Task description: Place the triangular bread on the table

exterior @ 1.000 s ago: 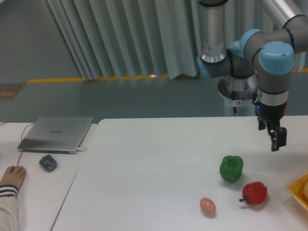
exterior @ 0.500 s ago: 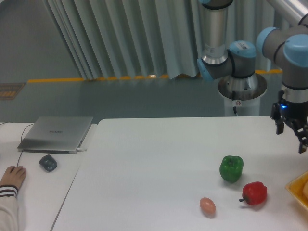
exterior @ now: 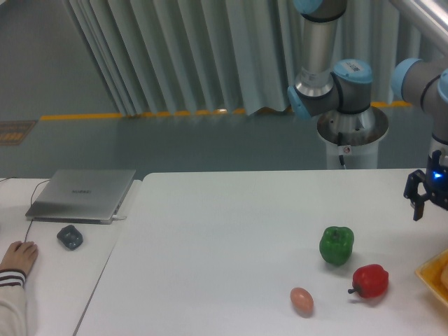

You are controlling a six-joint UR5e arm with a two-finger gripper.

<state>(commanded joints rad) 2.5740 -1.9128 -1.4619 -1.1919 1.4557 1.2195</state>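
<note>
Rightward is where the arm has been travelling: a second ago the gripper (exterior: 422, 203) was hanging above the table to the right of the green bell pepper, and now it is sitting at the right edge of the picture, partly cut off by the frame. Nothing else on the table has shifted.

From the single fixed camera, the gripper is hovering above the table (exterior: 224, 238), above and slightly behind the yellow tray (exterior: 428, 274), of which only a corner is showing at the lower right. Only one dark finger is clearly showing, so I cannot tell whether the jaws are parted or closed; nothing appears to be held. The triangular bread (exterior: 444, 277) is showing only as a pale golden sliver at the frame edge, lying on the tray and mostly out of view.

My reading is that the arm is approaching the tray for the pick. To do it well, the gripper should be centring over the wedge before descending, with its fingers spread wider than the bread and lined up across two flatter sides instead of a rounded corner, where the rough crust could slip. It should be coming straight down without touching the tray rim, which could nudge the tray.

For the later set-down, bare white surface is lying left of the green bell pepper (exterior: 337, 244), the red bell pepper (exterior: 370, 281) and the egg (exterior: 302, 300).
</note>
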